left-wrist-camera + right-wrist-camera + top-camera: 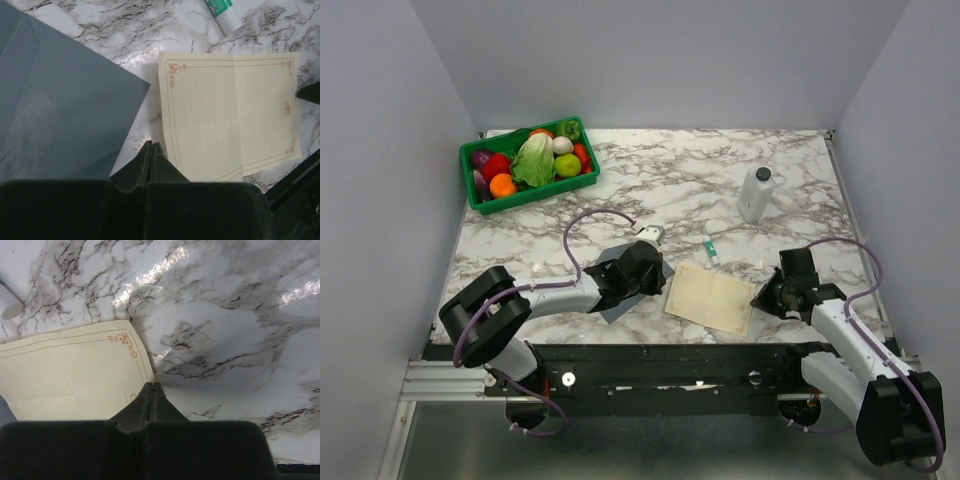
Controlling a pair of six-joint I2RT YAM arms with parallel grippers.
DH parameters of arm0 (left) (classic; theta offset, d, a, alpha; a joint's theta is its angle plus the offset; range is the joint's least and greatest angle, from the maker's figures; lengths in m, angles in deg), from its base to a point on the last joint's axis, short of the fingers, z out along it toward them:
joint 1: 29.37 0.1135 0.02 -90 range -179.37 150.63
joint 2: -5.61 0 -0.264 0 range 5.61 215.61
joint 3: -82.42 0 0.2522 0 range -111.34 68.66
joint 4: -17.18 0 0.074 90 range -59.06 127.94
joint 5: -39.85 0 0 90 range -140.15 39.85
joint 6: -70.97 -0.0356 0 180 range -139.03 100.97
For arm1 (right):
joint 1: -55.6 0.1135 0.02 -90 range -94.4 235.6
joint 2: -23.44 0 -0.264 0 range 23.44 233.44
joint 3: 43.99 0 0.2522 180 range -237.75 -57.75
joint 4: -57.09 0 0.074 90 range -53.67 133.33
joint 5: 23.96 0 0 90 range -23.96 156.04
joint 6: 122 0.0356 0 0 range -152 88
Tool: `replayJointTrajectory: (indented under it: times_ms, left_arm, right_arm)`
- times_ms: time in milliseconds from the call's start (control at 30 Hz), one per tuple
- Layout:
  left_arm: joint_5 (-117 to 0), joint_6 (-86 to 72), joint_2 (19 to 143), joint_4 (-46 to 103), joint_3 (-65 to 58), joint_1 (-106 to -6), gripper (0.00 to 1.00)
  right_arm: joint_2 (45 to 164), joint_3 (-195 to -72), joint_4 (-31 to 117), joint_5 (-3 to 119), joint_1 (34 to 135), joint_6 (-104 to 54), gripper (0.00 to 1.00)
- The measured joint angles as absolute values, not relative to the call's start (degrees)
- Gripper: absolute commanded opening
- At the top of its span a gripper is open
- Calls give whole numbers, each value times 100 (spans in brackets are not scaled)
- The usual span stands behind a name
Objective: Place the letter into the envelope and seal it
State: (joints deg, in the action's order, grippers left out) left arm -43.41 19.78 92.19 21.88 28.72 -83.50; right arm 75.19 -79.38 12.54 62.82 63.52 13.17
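Observation:
The cream-tan letter (710,298) (230,115) (70,375) lies flat on the marble table (700,170), front centre. The slate-grey envelope (612,308) (60,110) lies just left of it, mostly hidden under my left arm in the top view. My left gripper (655,272) (151,145) is shut, its tips over the bare marble strip between envelope and letter, with nothing visible between them. My right gripper (760,297) (152,385) is shut too, its tips right at the letter's right edge. Whether paper is pinched there I cannot see.
A green basket (480,196) of vegetables stands at the back left. A white bottle (756,193) stands at the back right. A glue stick (712,251) (222,12) lies just behind the letter. Grey walls enclose the table on three sides.

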Motion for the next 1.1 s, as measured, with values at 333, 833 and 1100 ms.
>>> replayJointTrajectory:
  times_ms: [333,833,1100]
  left_arm:
    - [-4017,1818,9785,2797,2585,-8354,0]
    - [-4208,1635,10083,2561,2373,-8658,0]
    - [-4391,1670,10002,2330,2559,-8798,0]
  right_arm:
    - [7731,-7938,1370,6278,6352,1317,1]
    - [7709,-7938,1370,6278,6352,1313,1]
    - [7759,-7938,1396,6273,6352,1306,1]
